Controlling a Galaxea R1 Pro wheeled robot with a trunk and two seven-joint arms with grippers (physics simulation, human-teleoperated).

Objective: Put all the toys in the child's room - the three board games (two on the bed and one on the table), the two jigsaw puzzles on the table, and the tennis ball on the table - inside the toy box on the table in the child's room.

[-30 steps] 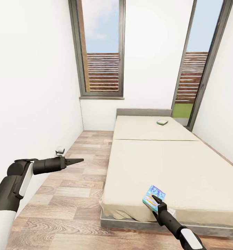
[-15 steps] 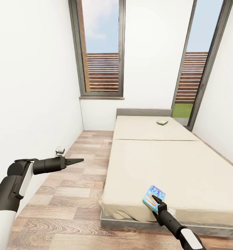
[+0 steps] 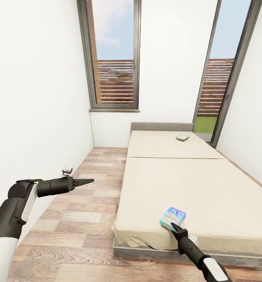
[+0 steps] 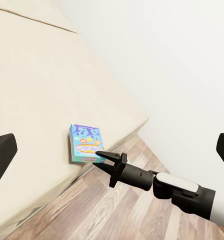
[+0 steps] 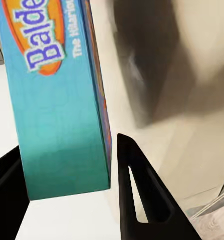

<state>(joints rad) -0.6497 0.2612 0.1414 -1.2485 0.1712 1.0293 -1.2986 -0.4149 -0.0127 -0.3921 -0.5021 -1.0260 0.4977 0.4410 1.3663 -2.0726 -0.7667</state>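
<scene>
The blue board game (image 3: 173,216) lies on the bed (image 3: 193,184) at its 6 o'clock edge, between the right claw's (image 3: 173,226) fingers, which look open around it. Another game (image 3: 182,137) waits at 12 o'clock. The left claw (image 3: 88,181) hangs open, empty. Nothing looks packed yet.

Blue board game (image 3: 173,217): flat box with a teal side and cartoon cover lettered in orange and purple, lying near the foot corner of the bed (image 3: 193,184), cover facing up, its near end sitting between the right gripper's (image 3: 172,226) two fingers. White-green board game (image 3: 182,137): small flat box resting flat near the head of the cream mattress, well apart from the blue one.
</scene>
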